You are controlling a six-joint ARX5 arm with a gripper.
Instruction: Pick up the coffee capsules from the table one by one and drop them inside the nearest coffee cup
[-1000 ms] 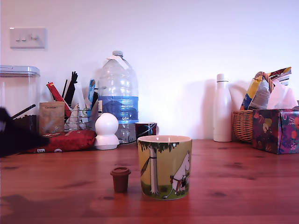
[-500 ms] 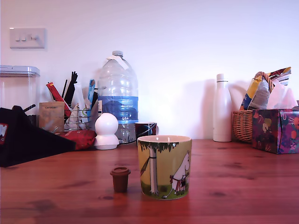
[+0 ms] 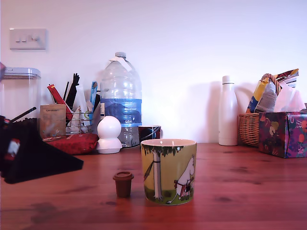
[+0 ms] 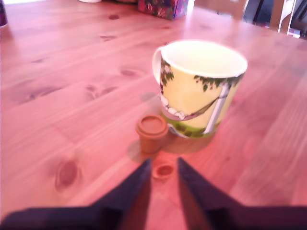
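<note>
tool (image 4: 163,167) low at 9 o'clock of the exterior view, fingers spread, nothing between them | brown capsule (image 3: 123,184) upright on tabletop (image 3: 249,191), just beside mug (image 3: 169,171) at its 9 o'clock, apart from tool | mug upright near centre, rim open | wrist view: capsule directly ahead of fingertips

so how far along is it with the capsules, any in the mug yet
Nothing visibly done: what shows of the mug's inside in the wrist view looks bare, though its bottom is hidden. The brown capsule stands upright on the table beside the mug, untouched. The pincer is open and empty, aimed at that capsule. Left: grasp it, lift and drop it in. No other capsule is in view.
</note>
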